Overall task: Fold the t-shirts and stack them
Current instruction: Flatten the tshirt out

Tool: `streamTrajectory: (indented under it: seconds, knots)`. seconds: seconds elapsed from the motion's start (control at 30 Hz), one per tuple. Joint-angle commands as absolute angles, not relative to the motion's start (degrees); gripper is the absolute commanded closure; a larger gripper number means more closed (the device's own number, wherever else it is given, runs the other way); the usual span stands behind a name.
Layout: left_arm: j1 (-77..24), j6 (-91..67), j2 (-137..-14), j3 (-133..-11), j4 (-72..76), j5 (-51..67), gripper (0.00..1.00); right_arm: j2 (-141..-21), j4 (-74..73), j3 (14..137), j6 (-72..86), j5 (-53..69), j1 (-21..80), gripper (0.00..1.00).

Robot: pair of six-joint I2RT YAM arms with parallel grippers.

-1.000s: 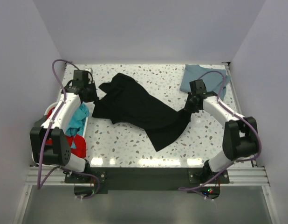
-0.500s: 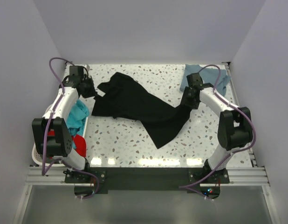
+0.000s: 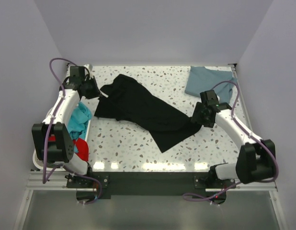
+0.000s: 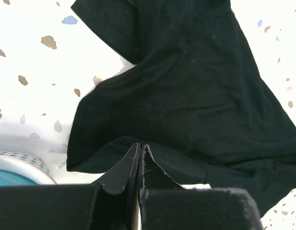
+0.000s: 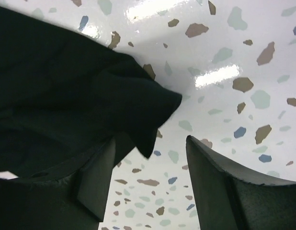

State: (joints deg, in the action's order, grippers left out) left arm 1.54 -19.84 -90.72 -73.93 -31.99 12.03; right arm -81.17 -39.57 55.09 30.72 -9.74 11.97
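The black t-shirt (image 3: 138, 108) lies rumpled in a diagonal band across the speckled table, also filling the left wrist view (image 4: 196, 86). My left gripper (image 3: 94, 91) is shut at the shirt's back-left edge, and the cloth humps up round its closed tips (image 4: 140, 147). My right gripper (image 3: 197, 119) stands open at the shirt's right end. A loose corner of the black cloth (image 5: 153, 115) hangs by its left finger (image 5: 97, 177), touching neither pad. The slate-blue t-shirt (image 3: 208, 79) lies flat at the back right corner.
A white laundry basket (image 3: 90, 125) sits at the table's left edge with teal (image 3: 78, 120) and red (image 3: 82, 147) clothes in it; its rim (image 4: 21, 165) shows in the left wrist view. Walls close in the back and both sides.
My right gripper has opened, let go of the black shirt's right end and drawn back toward the near side. The left gripper stayed shut and shifted slightly toward the back.
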Motion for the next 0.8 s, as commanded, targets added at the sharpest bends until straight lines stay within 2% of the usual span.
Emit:
streamTrajectory:
  seconds: [0.0, 0.17, 0.33, 0.53, 0.77]
  knots:
    - [1.76, -20.74, -87.80, -76.29, -30.15, 14.41, 1.00, -73.31, -39.20, 52.13, 31.82, -8.27, 12.04, 0.35]
    - [1.85, -20.74, -87.45, -75.41, -29.62, 14.41, 1.00, -66.99, -39.82, 46.95, 32.95, -5.19, 13.88, 0.36]
    - [1.85, -20.74, -87.63, -74.36, -29.18, 15.03, 1.00, -66.18, -37.45, 42.63, 35.15, -2.99, 15.29, 0.38]
    - [1.85, -20.13, -87.63, -73.92, -29.53, 14.94, 1.00, -70.74, -32.70, 42.54, 34.46, -3.60, 15.38, 0.44]
    - [1.84, -19.60, -86.92, -74.18, -30.50, 14.41, 1.00, -79.62, -29.80, 47.80, 32.26, -5.10, 15.29, 0.47]
